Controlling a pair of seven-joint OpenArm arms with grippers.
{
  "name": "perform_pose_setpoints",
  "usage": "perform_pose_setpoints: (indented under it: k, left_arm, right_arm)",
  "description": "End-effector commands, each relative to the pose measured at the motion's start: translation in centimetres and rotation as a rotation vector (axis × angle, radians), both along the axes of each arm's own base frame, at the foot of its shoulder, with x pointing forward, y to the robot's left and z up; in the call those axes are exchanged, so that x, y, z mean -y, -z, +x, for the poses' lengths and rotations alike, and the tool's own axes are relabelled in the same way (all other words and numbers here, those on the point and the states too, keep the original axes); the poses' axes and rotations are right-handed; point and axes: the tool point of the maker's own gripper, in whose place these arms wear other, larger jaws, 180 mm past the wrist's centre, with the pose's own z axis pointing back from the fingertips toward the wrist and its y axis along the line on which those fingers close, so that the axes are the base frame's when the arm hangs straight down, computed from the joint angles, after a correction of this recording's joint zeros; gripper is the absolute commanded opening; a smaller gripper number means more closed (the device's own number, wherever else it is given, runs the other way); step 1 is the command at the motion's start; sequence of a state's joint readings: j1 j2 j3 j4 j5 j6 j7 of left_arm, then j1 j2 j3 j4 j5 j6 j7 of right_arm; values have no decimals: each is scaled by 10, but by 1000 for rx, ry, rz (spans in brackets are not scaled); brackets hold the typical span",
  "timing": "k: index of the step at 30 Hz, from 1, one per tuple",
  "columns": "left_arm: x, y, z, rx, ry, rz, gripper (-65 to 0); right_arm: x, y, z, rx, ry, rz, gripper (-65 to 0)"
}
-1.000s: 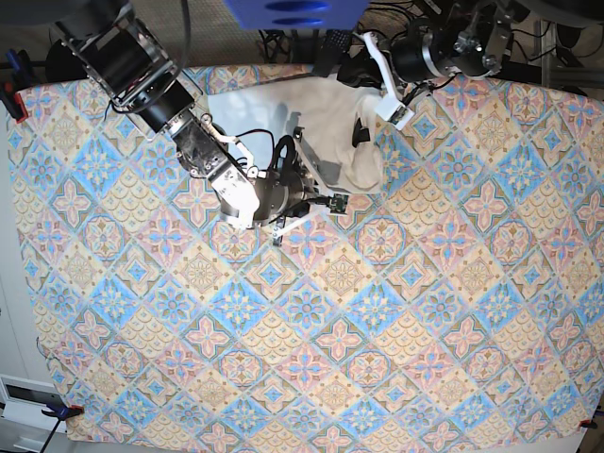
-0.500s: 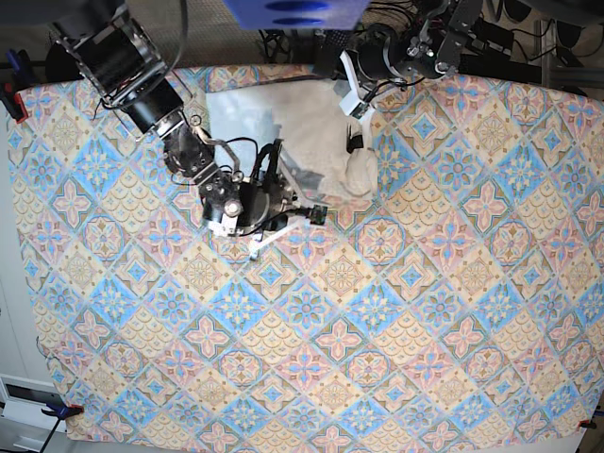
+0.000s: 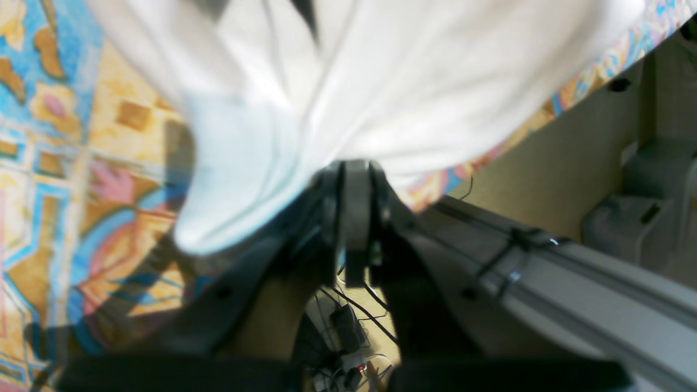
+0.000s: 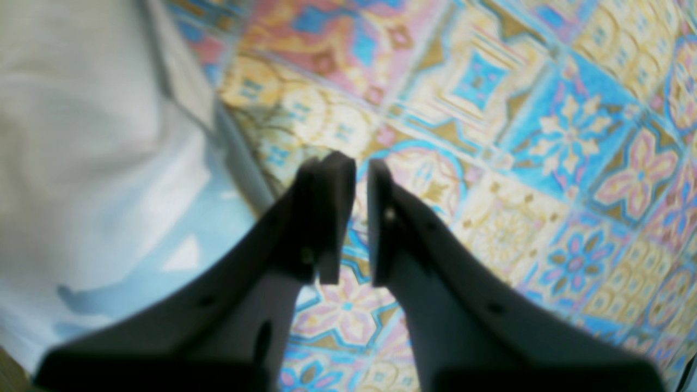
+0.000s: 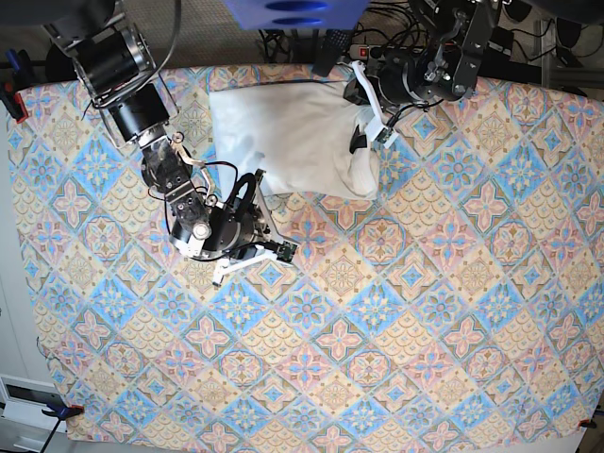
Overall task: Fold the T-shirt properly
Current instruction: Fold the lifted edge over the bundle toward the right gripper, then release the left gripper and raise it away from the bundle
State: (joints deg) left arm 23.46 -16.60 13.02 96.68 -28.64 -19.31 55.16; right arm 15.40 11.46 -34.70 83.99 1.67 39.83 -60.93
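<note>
The white T-shirt [image 5: 293, 132] lies folded into a rough rectangle at the table's far middle, print hidden. Its right edge is bunched up. My left gripper [image 5: 366, 115] sits at that bunched edge. In the left wrist view its jaws [image 3: 354, 179] are pressed together, and the shirt's [image 3: 381, 81] folds run into the tips. My right gripper [image 5: 257, 183] hovers just off the shirt's lower left corner, over the tablecloth. Its fingers [image 4: 335, 212] stand a narrow gap apart with nothing between them, and the shirt [image 4: 81, 163] lies to their left.
A patterned tablecloth [image 5: 377, 330] in blue, pink and yellow covers the table. Cables and gear [image 5: 396, 19] crowd the space beyond the far edge. In the left wrist view the table's edge and a metal rail [image 3: 572, 272] show to the right of the gripper.
My right arm has drawn back down and to the left, off the shirt and onto the tablecloth. The left gripper swung left, then back down to the shirt's right edge, and the bunched cloth shifted.
</note>
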Motion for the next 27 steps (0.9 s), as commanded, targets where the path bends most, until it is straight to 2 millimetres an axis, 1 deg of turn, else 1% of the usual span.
perform_pose_setpoints:
  k: [1,6,8,12,14,16,18,21,23,25,27]
  left_arm:
    - [-4,-1,7,15,0,4,-644]
    - [-14,6,23,20,-6,27,-644]
    - [-17,6,32,30,-11,34,-644]
    - [-23,1,51,70,0,50,-644]
    - [-24,-3,61,94,0,54,-644]
    - [-30,-7,71,115,4,69,-644]
    - [-32,-12,86,144,2,74,-644]
    - [-35,-15,103,167,-5,81,-644]
    - [-37,-18,116,183,-12,85,-644]
    - [-38,-20,130,197,-20,88,-644]
    - [-30,-22,143,207,-19,75,-644]
  right_arm:
    - [-3,-5,6,11,-3,20,-575]
    - [9,18,-2,-61,24,-14,-575]
    - [16,23,-4,-73,30,-29,-575]
    - [27,27,-7,-81,30,-58,-575]
    - [37,32,-15,-95,33,-76,-575]
    - [46,39,-24,-114,38,-92,-575]
    - [57,45,-32,-132,46,-112,-575]
    - [70,53,-45,-158,52,-136,-576]
    - [78,52,-49,-150,48,-146,-576]
    - [82,44,-50,-123,33,-151,-576]
    - [84,38,-58,-108,17,-153,-576]
